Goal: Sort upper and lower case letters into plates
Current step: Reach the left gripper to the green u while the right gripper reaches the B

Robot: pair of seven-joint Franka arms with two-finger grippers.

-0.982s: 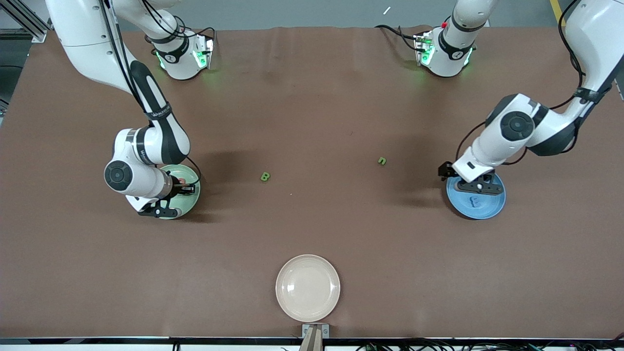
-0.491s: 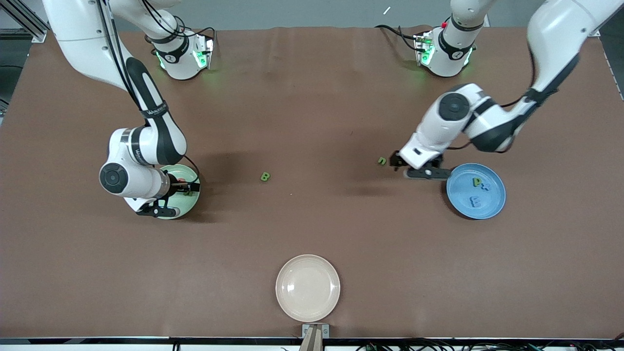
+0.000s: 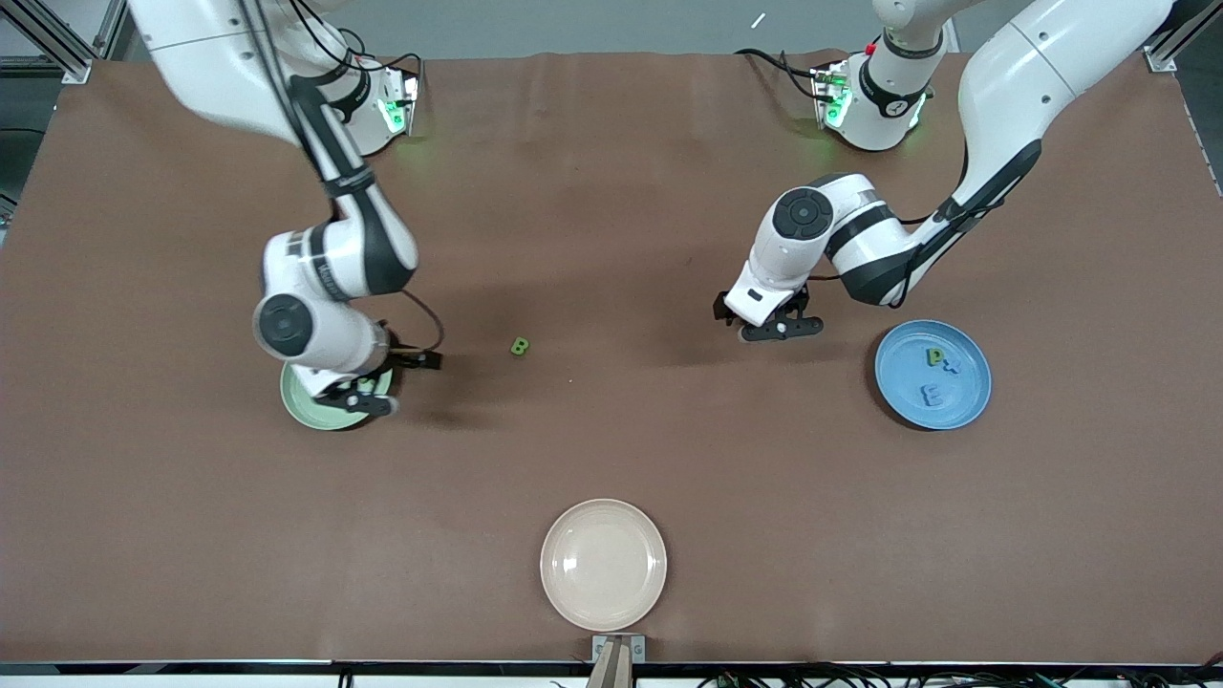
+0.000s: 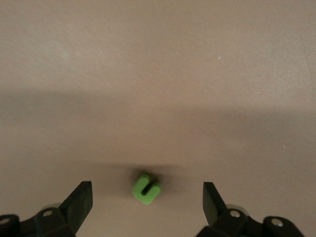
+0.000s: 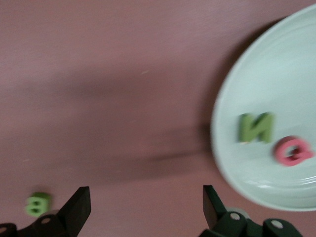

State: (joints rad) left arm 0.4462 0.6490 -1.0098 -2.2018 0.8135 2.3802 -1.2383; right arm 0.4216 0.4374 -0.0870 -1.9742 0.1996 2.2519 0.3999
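My left gripper (image 3: 779, 328) is open and hangs low over a small green letter n (image 4: 146, 188), which lies on the brown table between its fingers; the arm hides this letter in the front view. The blue plate (image 3: 965, 406) holds a green P (image 3: 935, 356), a blue E (image 3: 931, 395) and a tiny blue letter (image 3: 952, 366). My right gripper (image 3: 366, 394) is open and empty over the edge of the mint green plate (image 3: 306, 406). In the right wrist view that plate (image 5: 232, 148) holds a green N (image 5: 256, 127) and a pink-red letter (image 5: 293, 150). A green B (image 3: 520, 347) lies on the table between the two plates.
A cream-beige plate (image 3: 603, 564) sits empty near the table's edge closest to the front camera. The green B also shows in the right wrist view (image 5: 38, 204), beside one finger.
My left gripper left the blue plate and moved over the green n. My right gripper shifted from over the mint plate's middle to its edge on the B's side.
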